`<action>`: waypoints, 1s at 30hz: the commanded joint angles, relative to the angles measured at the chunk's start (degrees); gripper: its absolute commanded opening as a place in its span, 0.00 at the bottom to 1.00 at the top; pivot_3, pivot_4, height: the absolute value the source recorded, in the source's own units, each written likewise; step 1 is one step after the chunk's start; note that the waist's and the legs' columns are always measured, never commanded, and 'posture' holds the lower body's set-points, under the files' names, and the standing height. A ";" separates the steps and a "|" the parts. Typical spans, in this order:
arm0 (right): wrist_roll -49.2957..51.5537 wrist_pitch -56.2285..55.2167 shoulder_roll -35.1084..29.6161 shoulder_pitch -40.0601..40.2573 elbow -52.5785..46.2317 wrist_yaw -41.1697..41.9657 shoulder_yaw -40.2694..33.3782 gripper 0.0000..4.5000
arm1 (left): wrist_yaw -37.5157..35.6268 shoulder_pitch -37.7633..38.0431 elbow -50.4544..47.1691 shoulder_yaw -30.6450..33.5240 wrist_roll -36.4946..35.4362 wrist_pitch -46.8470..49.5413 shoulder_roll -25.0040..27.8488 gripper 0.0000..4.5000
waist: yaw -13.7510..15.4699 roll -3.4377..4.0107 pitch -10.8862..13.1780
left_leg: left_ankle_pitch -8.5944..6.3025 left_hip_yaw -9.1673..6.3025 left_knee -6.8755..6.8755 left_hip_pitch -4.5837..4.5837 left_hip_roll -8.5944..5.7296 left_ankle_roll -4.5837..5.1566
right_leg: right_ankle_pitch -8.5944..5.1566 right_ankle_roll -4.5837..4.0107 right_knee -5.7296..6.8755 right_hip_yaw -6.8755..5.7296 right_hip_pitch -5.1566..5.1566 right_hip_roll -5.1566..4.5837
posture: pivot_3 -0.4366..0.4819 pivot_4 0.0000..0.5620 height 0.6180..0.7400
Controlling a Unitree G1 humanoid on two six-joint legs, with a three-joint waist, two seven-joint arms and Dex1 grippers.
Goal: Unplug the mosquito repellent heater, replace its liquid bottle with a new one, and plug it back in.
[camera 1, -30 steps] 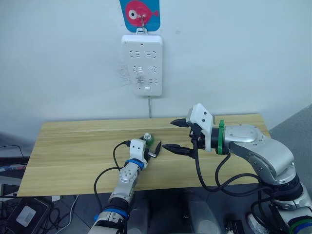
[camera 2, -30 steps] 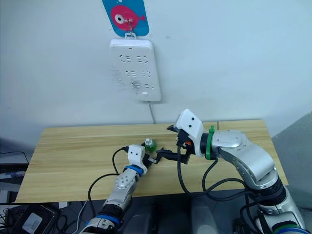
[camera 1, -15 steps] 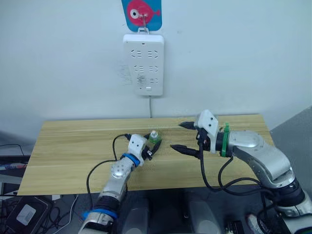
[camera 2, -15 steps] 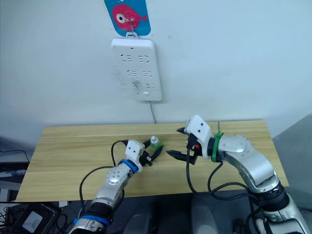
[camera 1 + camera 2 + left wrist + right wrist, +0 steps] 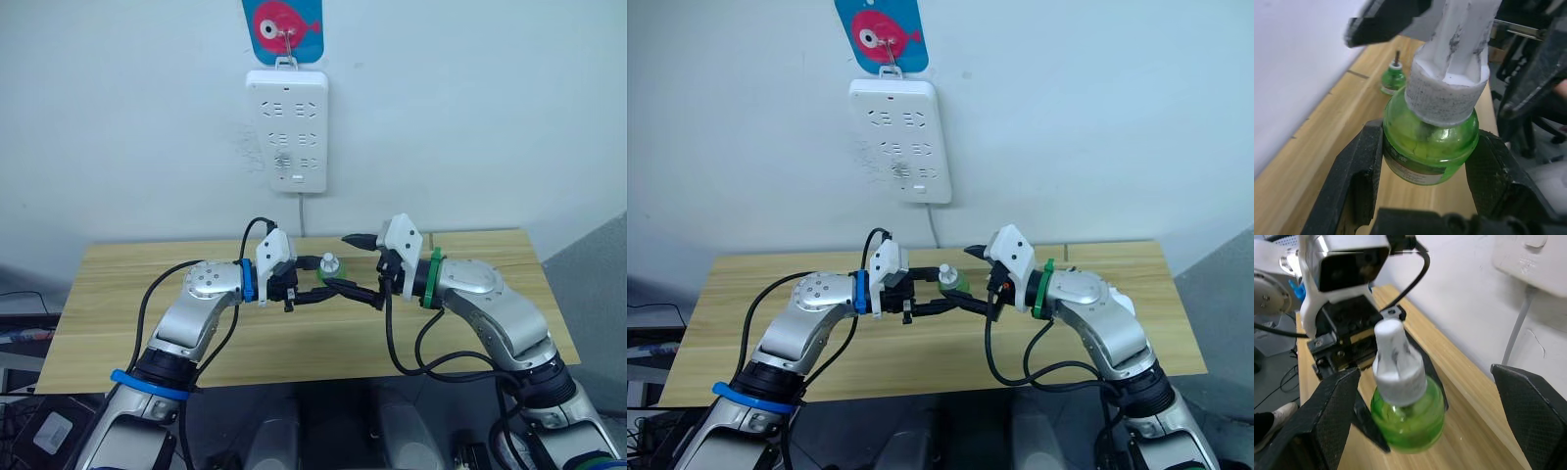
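- The left gripper [image 5: 315,287] has its jaws pinching the round belly of the new bottle [image 5: 1429,143], one finger on each side of the green body; the right gripper [image 5: 359,266] has its jaws spread wide, one to either side of the bottle's white cap [image 5: 1394,358] and touching neither it nor the glass.
- The new bottle is held up above the wooden table [image 5: 127,294], between the two grippers and in front of the wall, its cap still on.
- The old liquid bottle [image 5: 1393,77], bare wick rod upward, stands on the table near the wall, well apart from the held one.
- The power strip [image 5: 287,127] hangs on the wall above; its sockets look bare.
- Judged by its look, the new bottle is light and stiff, with smooth, rounded, probably slippery walls, so a hold across the widest part of the belly, as it stands now, seems the safest.
- The cap is small and ribbed, and likely the right place for the right gripper to close and twist; a hold low on the cap's skirt would give better purchase than on its narrow top.
- Liquid shows inside, so keeping the bottle upright once the cap is off seems wise.
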 commanded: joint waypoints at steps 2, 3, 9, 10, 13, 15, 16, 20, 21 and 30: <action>-0.75 -1.15 0.24 0.66 -2.39 -0.08 0.02 0.91 | 0.65 -1.47 -0.54 0.02 -0.18 0.26 -1.91 0.49 | 0.01 0.02 -0.11 | 0.02 0.00 0.01 0.00 0.00 -0.03 | 0.00 0.00 0.01 0.00 0.00 0.00 | 0.36 0.36 1.00; -0.56 -0.99 0.44 0.84 -2.54 -0.07 -0.15 0.87 | 0.81 -1.48 -0.65 0.16 -0.34 0.56 -2.18 0.49 | -0.03 0.01 -0.19 | 0.02 0.01 0.01 0.00 0.00 -0.03 | 0.00 0.00 0.02 0.01 -0.01 0.00 | 0.36 0.36 1.00; -0.53 -1.41 0.22 1.29 -3.13 1.09 -0.04 0.40 | 0.94 -0.39 -2.12 0.48 -0.36 1.40 -2.21 0.49 | -0.05 0.03 -0.27 | 0.02 0.03 0.00 0.00 0.00 -0.03 | 0.00 0.00 0.09 0.00 -0.06 0.01 | 0.38 0.37 1.00; -0.85 -1.88 -0.07 1.19 -3.16 1.67 0.29 0.33 | 0.71 0.20 -2.61 0.28 -0.32 1.41 -1.94 0.49 | -0.05 0.02 -0.27 | 0.02 0.03 0.00 0.00 0.00 -0.03 | 0.01 0.00 0.09 0.00 -0.06 0.00 | 0.38 0.37 1.00; -0.69 -2.53 -0.47 0.87 -3.20 3.20 0.72 0.24 | 0.27 2.14 -4.58 -0.17 -0.53 1.87 -1.32 0.49 | -0.05 0.03 -0.29 | 0.02 0.04 0.02 0.00 0.00 -0.03 | 0.01 0.00 0.09 0.02 -0.06 0.01 | 0.39 0.38 1.00; 0.10 -3.80 -1.00 -0.43 -2.57 6.57 1.48 0.24 | -0.38 3.30 -6.38 -0.67 -0.85 2.20 -0.90 0.49 | -0.03 0.03 -0.29 | 0.02 0.03 0.01 0.00 0.00 -0.03 | 0.01 0.00 0.10 0.01 -0.07 0.01 | 0.39 0.39 1.00; 0.60 -5.33 -1.41 -1.60 -1.70 9.95 2.32 0.24 | -0.85 3.57 -7.09 -0.97 -1.02 2.23 -0.78 0.49 | -0.03 0.03 -0.29 | 0.02 0.03 0.01 0.00 0.00 -0.03 | 0.01 0.00 0.11 0.01 -0.07 0.01 | 0.39 0.39 1.00; 5.98 -8.84 -2.04 -7.75 4.03 27.07 4.18 0.24 | -3.46 3.73 -9.04 -2.00 -1.83 1.49 -0.65 0.49 | -0.01 0.02 -0.29 | 0.02 0.08 0.07 0.02 -0.01 -0.03 | 0.01 0.00 0.10 0.02 -0.02 0.01 | 0.40 0.38 1.00; 6.37 -10.28 -1.94 -9.70 6.66 31.58 4.65 0.24 | -4.90 3.82 -9.39 -2.44 -1.80 0.41 -0.28 0.49 | -0.02 0.02 -0.29 | 0.02 0.09 0.09 0.02 -0.01 -0.02 | 0.01 0.00 0.09 0.02 -0.01 0.01 | 0.41 0.38 1.00; 2.53 -16.60 3.00 -19.43 24.16 40.75 3.62 0.40 | -10.35 3.59 -10.11 -2.57 -2.61 0.26 2.52 0.49 | 0.05 0.02 -0.29 | 0.03 -0.02 0.08 0.04 0.06 -0.04 | 0.06 -0.06 0.19 -0.27 -0.05 -0.02 | 0.44 0.39 1.00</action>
